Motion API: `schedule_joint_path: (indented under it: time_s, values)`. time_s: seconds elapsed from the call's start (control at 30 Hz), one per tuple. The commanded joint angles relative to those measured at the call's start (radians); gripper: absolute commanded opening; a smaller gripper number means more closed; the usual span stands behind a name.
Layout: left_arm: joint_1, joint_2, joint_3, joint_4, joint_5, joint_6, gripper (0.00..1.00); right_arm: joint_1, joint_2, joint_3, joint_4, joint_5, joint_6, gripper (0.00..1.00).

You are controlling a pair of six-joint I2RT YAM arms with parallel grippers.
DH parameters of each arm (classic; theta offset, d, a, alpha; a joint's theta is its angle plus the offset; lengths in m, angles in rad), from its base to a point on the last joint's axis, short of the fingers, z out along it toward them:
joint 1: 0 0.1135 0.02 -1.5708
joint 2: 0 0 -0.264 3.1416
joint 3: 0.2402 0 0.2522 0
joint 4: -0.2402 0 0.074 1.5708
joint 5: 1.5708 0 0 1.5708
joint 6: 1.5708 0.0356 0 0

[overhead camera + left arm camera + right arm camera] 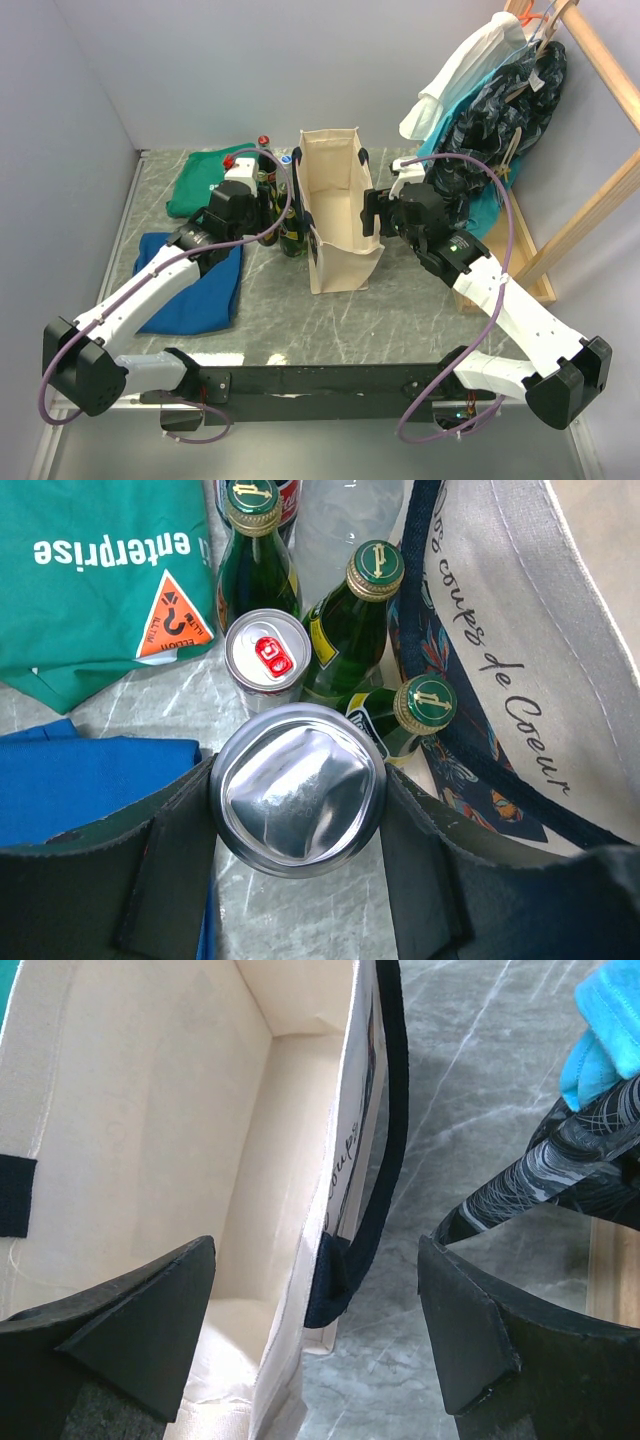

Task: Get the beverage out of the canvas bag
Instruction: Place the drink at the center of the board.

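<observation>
My left gripper (pixel 298 815) is shut on the beverage, a silver can (pixel 298 788) whose domed base faces the left wrist camera. It hangs over the table just left of the canvas bag (pixel 340 215), outside it. The bag stands upright in the middle of the table, cream with navy handles (pixel 385 1110). My right gripper (pixel 315 1260) is open and straddles the bag's right wall (pixel 345 1160), with one finger inside and one outside. The part of the bag's inside (pixel 170 1110) that shows has nothing in it. From above, the left gripper (pixel 262 205) and the right gripper (pixel 372 212) flank the bag.
Three green glass bottles (pixel 350 630), a red-tabbed can (pixel 265 652) and a clear bottle (pixel 340 520) stand below the held can beside the bag. A green cloth (pixel 205 180) and a blue cloth (pixel 195 285) lie at the left. Clothes (pixel 500 90) hang on a wooden rack at the right.
</observation>
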Motion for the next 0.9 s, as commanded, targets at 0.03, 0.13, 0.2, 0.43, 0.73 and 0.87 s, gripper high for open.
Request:
schedule_joint_path:
  time_s: [0.03, 0.13, 0.2, 0.43, 0.73, 0.87]
  values:
    - [0.003, -0.009, 0.004, 0.144, -0.011, -0.014, 0.01, 0.003, -0.016, 0.003, 0.021, 0.032, 0.013, 0.88]
    - [0.003, -0.009, -0.002, 0.157, -0.013, -0.014, 0.01, 0.003, -0.016, 0.000, 0.029, 0.032, 0.016, 0.88]
    - [0.004, -0.005, -0.007, 0.163, -0.018, -0.008, 0.01, 0.003, -0.017, 0.001, 0.029, 0.034, 0.016, 0.88]
    - [0.003, 0.023, -0.014, 0.175, -0.008, 0.007, 0.01, 0.003, -0.026, -0.008, 0.033, 0.040, 0.014, 0.88]
    - [0.006, 0.040, -0.034, 0.194, -0.014, 0.017, 0.01, 0.001, -0.023, -0.012, 0.032, 0.046, 0.013, 0.88]
    - [0.006, 0.034, -0.065, 0.226, -0.022, 0.009, 0.01, 0.001, -0.028, -0.023, 0.030, 0.057, 0.013, 0.89]
